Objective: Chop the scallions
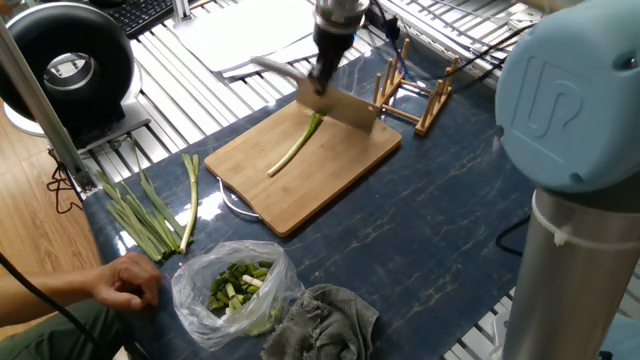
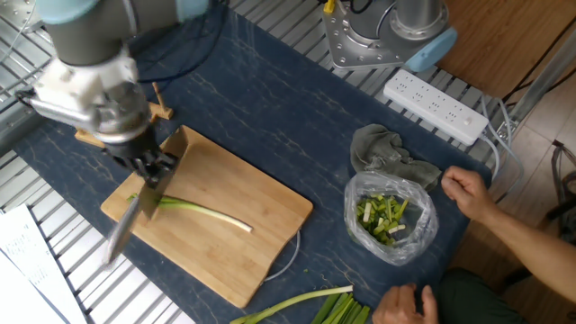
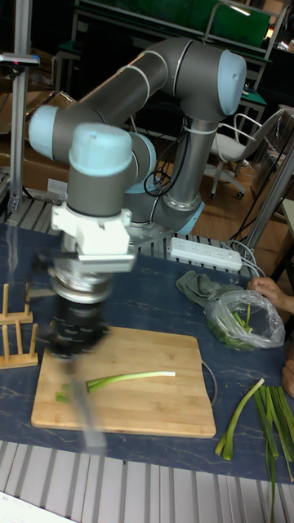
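Pale matt wood on the chopping board (image 2: 236, 229), fine grain showing. Dark blue marbled desk (image 1: 430, 230), smooth with a slight sheen, edged by ribbed bare-metal slats. Dull grey metal on the knife blade (image 1: 338, 108). Clear, crinkled glossy plastic on the bag (image 2: 392, 217). Soft, crumpled grey cloth on the rag (image 2: 385, 153). Light unvarnished wood on the small rack (image 1: 412, 90). Smooth white plastic on the power strip (image 2: 435, 105).

bare board (image 2: 247, 193) right of scallion (image 2: 202, 211); wooden rack (image 1: 415, 90) beside
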You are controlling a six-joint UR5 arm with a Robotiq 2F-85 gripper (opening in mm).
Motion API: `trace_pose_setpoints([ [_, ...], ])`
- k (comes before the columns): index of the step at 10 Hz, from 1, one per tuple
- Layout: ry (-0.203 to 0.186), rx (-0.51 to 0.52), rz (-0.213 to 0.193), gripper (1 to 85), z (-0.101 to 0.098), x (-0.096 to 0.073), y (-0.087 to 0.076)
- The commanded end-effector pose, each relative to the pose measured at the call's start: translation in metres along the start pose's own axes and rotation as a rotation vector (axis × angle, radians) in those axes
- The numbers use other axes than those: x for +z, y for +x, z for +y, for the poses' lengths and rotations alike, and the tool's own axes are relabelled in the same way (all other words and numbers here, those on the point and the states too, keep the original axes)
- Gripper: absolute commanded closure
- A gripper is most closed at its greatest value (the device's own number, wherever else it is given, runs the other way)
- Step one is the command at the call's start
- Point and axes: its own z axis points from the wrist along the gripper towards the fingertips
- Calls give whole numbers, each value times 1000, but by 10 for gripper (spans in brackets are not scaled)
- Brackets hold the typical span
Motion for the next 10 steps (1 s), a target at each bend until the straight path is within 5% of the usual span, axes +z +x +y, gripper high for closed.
trace_pose_setpoints([
  [1, -12, -12, 18, 840, -1, -17, 10],
  [2, -74, 11, 32, 840, 15, -25, 16],
  [3, -47, -4, 51, 840, 16, -34, 16],
  [4, -79, 20, 69, 840, 36, -43, 14],
  [5, -58, 10, 80, 840, 41, -47, 10],
  [6, -77, 26, 90, 840, 55, -48, 6],
  [10, -75, 19, 76, 840, 81, -31, -23],
])
